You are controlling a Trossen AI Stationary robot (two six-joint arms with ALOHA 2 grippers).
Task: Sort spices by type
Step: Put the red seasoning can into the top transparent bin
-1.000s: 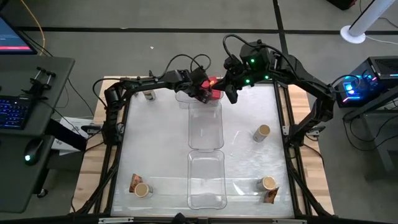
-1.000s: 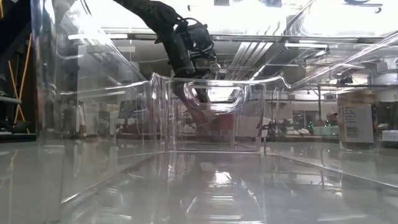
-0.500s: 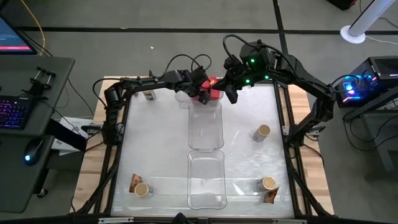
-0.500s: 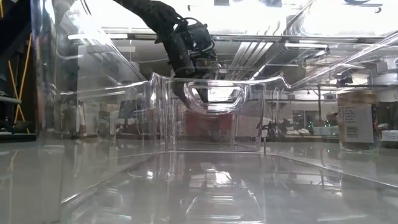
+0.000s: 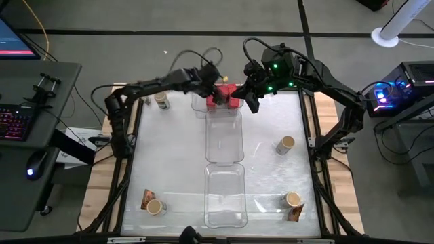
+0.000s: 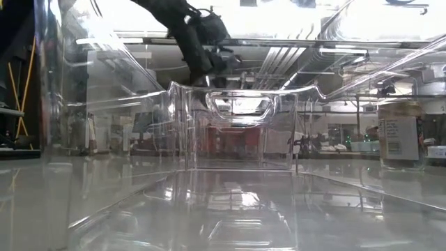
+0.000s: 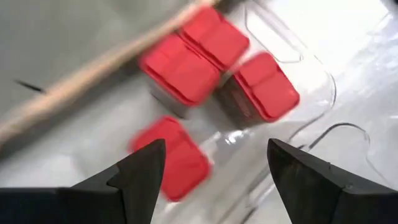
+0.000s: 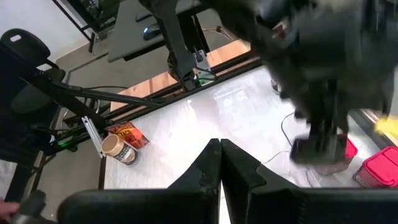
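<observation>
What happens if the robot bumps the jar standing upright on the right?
It would probably slide or tip over: the jar is round and stands upright on the smooth table. It likely feels stiff, not floppy. Its smooth sides might slip in a pincer.

A robotics lab: a keyboard and mouse on a side desk, cables, and lit electronics beside the surface.

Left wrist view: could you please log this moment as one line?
left tool: open, empty | red containers: four in far tray | right tool: shut, beside tray
</observation>
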